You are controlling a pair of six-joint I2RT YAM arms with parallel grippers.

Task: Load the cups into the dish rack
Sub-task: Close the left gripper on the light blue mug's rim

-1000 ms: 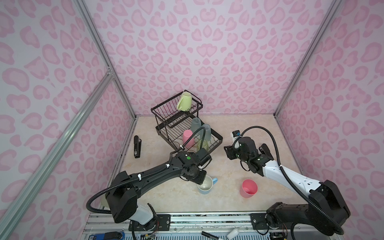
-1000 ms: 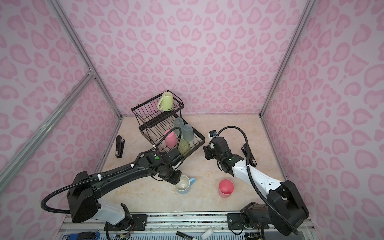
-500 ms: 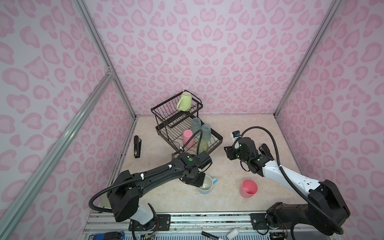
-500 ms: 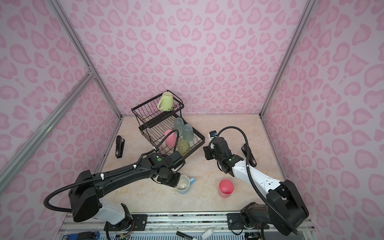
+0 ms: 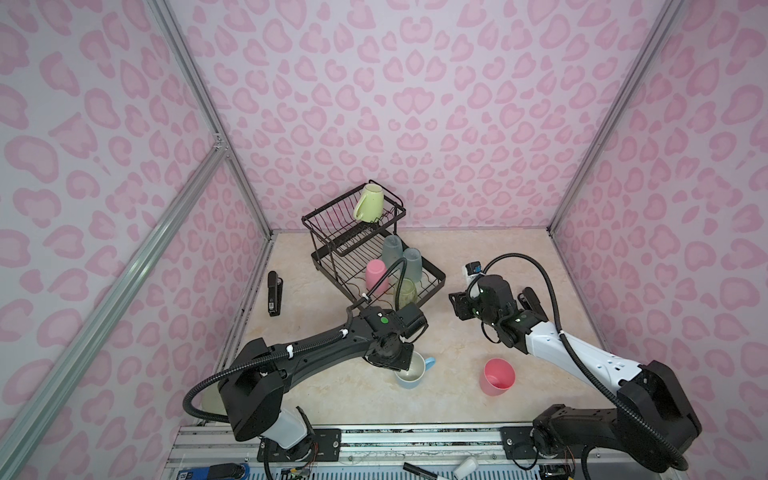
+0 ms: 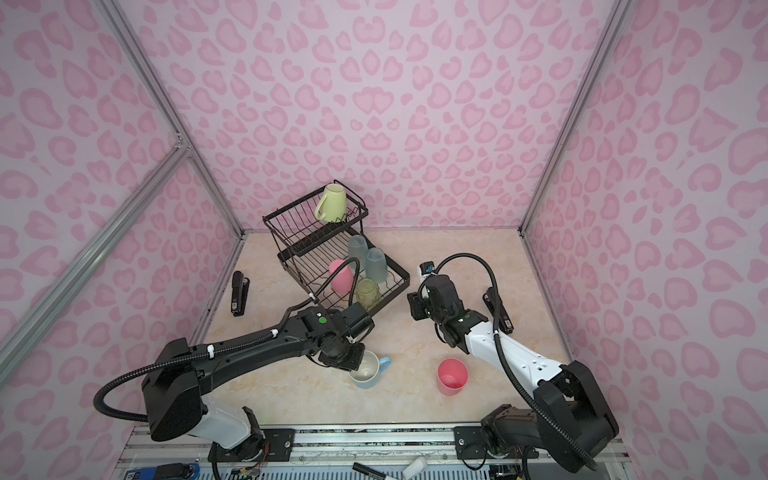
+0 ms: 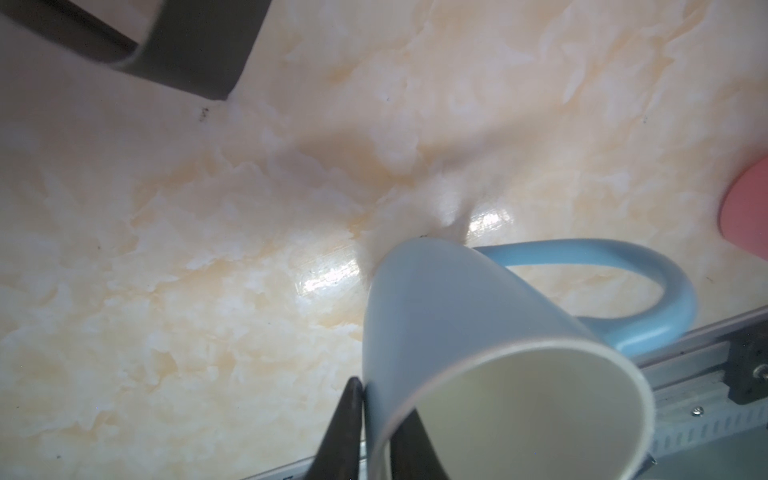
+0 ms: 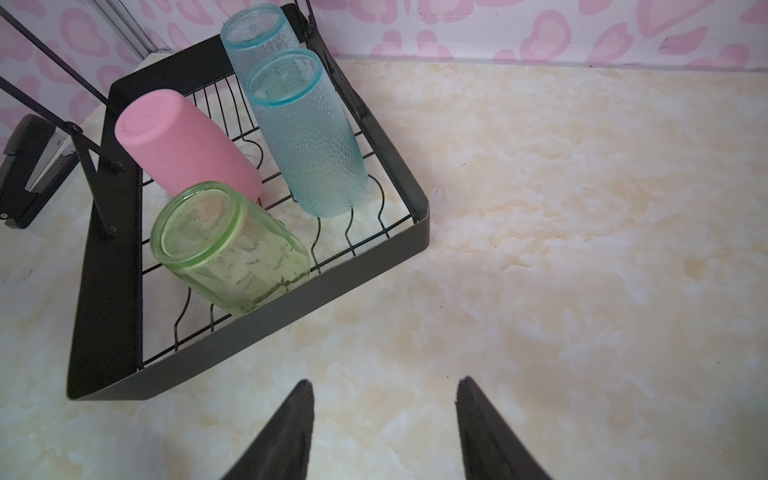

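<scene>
**Left gripper point(image 7: 380, 432) clamped on the light-blue mug point(image 7: 478, 332)**

I have one finger inside and one outside the mug's wall, low centre in both top views. I'd lift straight and slowly, because a rim pinch swings. A pink cup point(image 5: 496, 376) stands lower right. Right gripper point(image 8: 384, 428) hangs parted and empty. Farther up, the dish rack point(image 8: 332, 286) looks to have tray space.

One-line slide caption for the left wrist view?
Left gripper closed on the rim of the light-blue mug, one finger inside, one outside; pink cup at frame edge.
</scene>
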